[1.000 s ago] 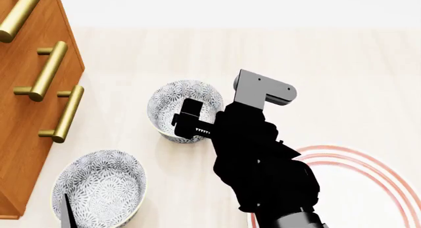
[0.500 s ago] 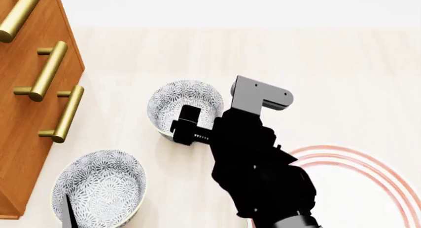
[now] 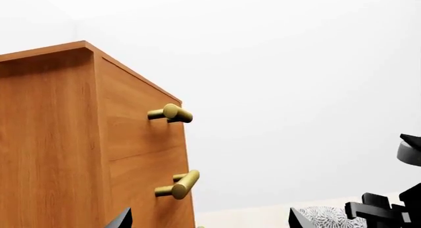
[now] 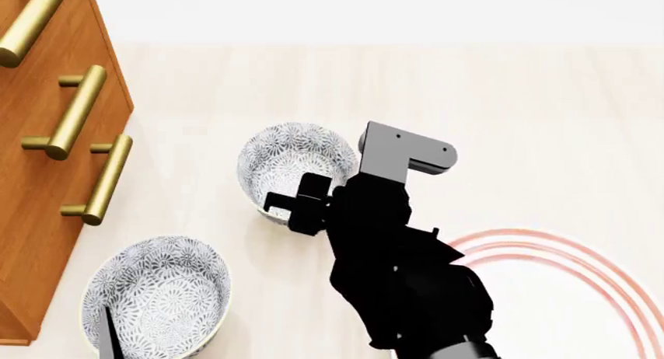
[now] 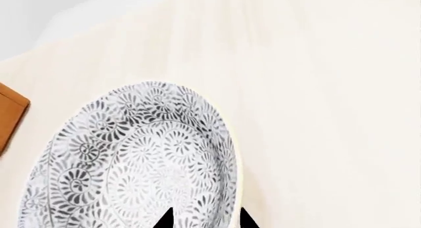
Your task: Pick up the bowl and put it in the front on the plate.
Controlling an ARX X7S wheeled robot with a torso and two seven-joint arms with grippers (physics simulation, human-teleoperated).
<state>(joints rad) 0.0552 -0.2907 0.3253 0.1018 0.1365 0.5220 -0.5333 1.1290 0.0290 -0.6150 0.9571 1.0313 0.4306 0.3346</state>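
A floral bowl (image 4: 294,155) stands mid-table, left of the red-ringed plate (image 4: 560,254), which shows only partly behind my right arm. My right gripper (image 4: 294,203) is at this bowl's near rim. In the right wrist view the bowl (image 5: 131,159) fills the lower half, and the right gripper (image 5: 205,220) has one fingertip inside it and one just outside, closed in on the rim. A second identical bowl (image 4: 155,297) sits at the near left. My left gripper (image 3: 209,223) is open and holds nothing; one of its fingers (image 4: 107,336) shows over that second bowl.
A wooden drawer cabinet (image 4: 52,180) with brass handles (image 4: 99,180) stands along the left edge, close to the near-left bowl. The left wrist view faces that cabinet (image 3: 66,139), with a bowl (image 3: 326,218) and my right arm (image 3: 388,213) low in it.
My right gripper has moved only a little at the near rim of the bowl. The bowl has shifted slightly right. The left arm has not moved.
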